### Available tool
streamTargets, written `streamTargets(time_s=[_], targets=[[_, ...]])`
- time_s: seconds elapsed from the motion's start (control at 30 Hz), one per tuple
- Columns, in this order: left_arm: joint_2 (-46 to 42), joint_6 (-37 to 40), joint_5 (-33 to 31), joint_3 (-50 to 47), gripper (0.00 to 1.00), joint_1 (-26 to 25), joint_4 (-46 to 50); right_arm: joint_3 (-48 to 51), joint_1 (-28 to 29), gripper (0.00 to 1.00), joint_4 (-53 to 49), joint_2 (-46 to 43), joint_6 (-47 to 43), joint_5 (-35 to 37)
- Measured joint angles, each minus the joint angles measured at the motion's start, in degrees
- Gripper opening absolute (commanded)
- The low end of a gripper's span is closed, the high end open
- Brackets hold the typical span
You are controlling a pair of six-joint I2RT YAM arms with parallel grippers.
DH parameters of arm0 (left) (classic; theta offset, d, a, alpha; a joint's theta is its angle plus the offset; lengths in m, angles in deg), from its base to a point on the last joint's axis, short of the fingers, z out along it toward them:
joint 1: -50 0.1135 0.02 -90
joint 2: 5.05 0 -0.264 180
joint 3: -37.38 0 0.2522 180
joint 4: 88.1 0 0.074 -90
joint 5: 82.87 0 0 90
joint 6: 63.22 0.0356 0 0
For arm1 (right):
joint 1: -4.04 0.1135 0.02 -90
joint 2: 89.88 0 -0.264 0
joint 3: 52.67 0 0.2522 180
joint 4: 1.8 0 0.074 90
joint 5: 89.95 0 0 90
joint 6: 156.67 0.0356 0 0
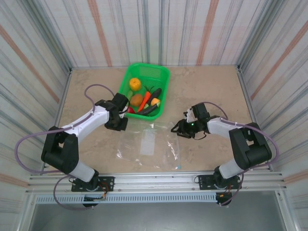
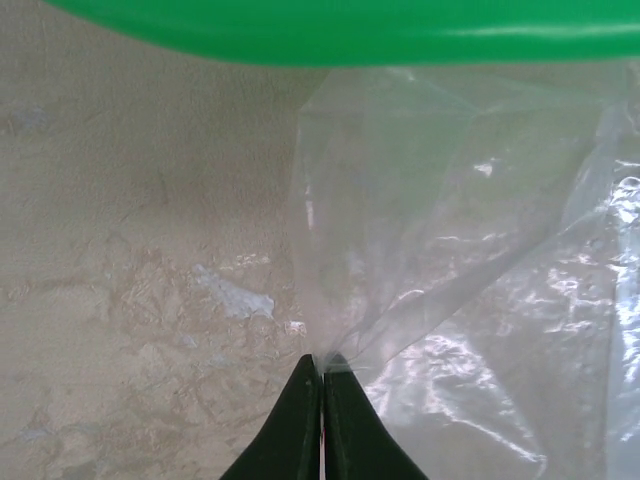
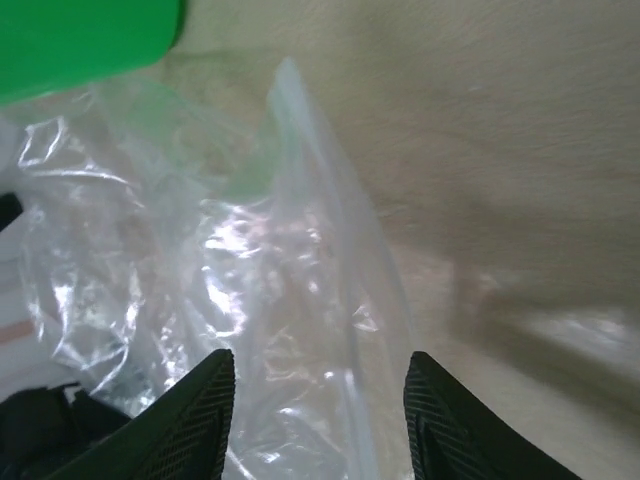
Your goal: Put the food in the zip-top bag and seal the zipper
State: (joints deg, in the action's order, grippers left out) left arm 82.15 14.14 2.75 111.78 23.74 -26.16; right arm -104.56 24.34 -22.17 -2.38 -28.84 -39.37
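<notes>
The clear zip-top bag (image 1: 147,144) lies flat on the table in front of the green basket. My left gripper (image 1: 119,123) is at the bag's far-left corner, shut on a pinch of its film (image 2: 322,362), which fans out from the tips. At the bag's right edge my right gripper (image 1: 177,129) is open. Its fingers (image 3: 205,405) straddle crinkled film and a pale strip, apparently the zipper (image 3: 335,220). The food sits in the basket: an orange (image 1: 135,83), a potato (image 1: 137,99), a carrot (image 1: 144,104), a dark eggplant (image 1: 154,95), a small yellow fruit (image 1: 155,101) and a red fruit (image 1: 131,109).
The green mesh basket (image 1: 161,73) stands at the back centre, its rim close above the bag (image 2: 350,30). Striped walls enclose the table on three sides. Bare tabletop extends left and right of the bag.
</notes>
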Motion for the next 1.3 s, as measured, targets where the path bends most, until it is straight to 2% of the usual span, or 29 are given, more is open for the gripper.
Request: streamTargets(time_s=[0.17,0.23,0.3,0.4,0.47,0.67,0.77,0.8,0.83,0.87,0.97,1.07,1.13,1.3], targets=[[-0.33,-0.02,-0.04,0.00,0.09,0.31,-0.07,0.44,0.33,0.12,3.48,-1.44,3.52,-1.79],[-0.52,0.00,-0.09,0.00,0.13,0.31,-0.04,0.44,0.35,0.09,4.28,-2.91,5.01,-2.51],[-0.85,-0.04,-0.31,0.00,0.25,0.35,-0.04,0.42,0.70,0.05,4.66,-4.46,6.49,-2.60],[-2.27,0.04,-1.38,0.00,0.45,0.66,0.02,0.42,2.03,0.08,4.66,-7.69,9.53,-1.40],[-4.33,-0.13,-2.62,-0.02,0.62,0.72,0.11,0.28,3.28,0.08,4.46,-10.40,11.93,0.17],[-16.39,-0.92,-6.38,0.55,0.64,-0.09,2.47,-7.34,9.11,0.06,0.09,-14.86,18.01,7.02],[-20.48,-1.90,-6.19,4.44,0.64,-1.99,5.86,-12.17,12.55,0.06,-1.90,-15.28,20.63,11.45],[-21.31,-2.60,-5.99,6.38,0.66,-3.61,6.99,-13.40,13.60,0.06,-2.51,-15.28,21.77,12.85],[-21.97,-3.30,-5.73,8.07,0.78,-5.60,7.58,-14.32,14.53,0.06,-3.08,-15.28,22.62,14.03],[-22.60,-4.37,-5.29,9.64,0.82,-8.26,8.00,-15.06,15.50,0.06,-3.61,-15.28,23.54,15.17],[-23.76,-8.63,-2.60,13.11,0.84,-17.62,8.55,-17.07,18.58,0.06,-5.27,-15.28,25.75,18.91],[-23.87,-13.64,0.22,13.49,0.85,-24.09,7.65,-19.21,21.88,0.06,-6.62,-15.21,26.71,22.03],[-23.61,-16.61,1.73,13.44,0.84,-25.59,6.75,-20.35,23.67,0.06,-6.84,-15.21,26.99,23.71],[-22.75,-20.96,4.46,13.38,0.82,-25.79,3.91,-21.33,26.18,0.06,-7.02,-15.21,27.45,26.67]])
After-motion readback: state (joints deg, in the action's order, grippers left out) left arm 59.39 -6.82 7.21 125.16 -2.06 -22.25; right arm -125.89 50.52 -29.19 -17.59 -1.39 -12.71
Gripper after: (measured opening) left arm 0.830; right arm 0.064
